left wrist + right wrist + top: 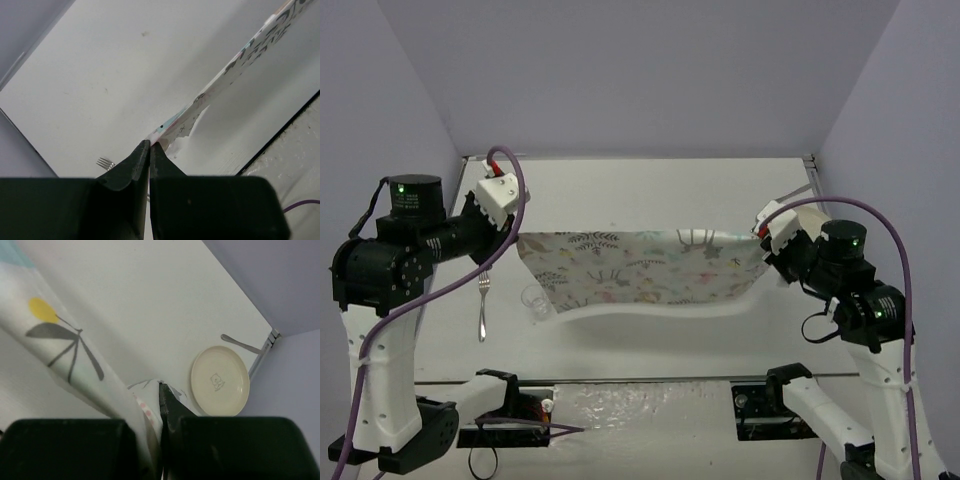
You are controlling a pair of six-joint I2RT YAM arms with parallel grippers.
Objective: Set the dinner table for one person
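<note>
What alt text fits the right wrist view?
The right fingers pinch a corner of the printed cloth, which hangs away to the left. Beyond it, on the dinner table, a cream plate lies near a corner, a metal utensil just behind it.

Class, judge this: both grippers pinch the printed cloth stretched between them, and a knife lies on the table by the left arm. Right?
One slip: it is a fork, not a knife; the top external view shows its tines. The left gripper and right gripper do pinch the cloth.
</note>
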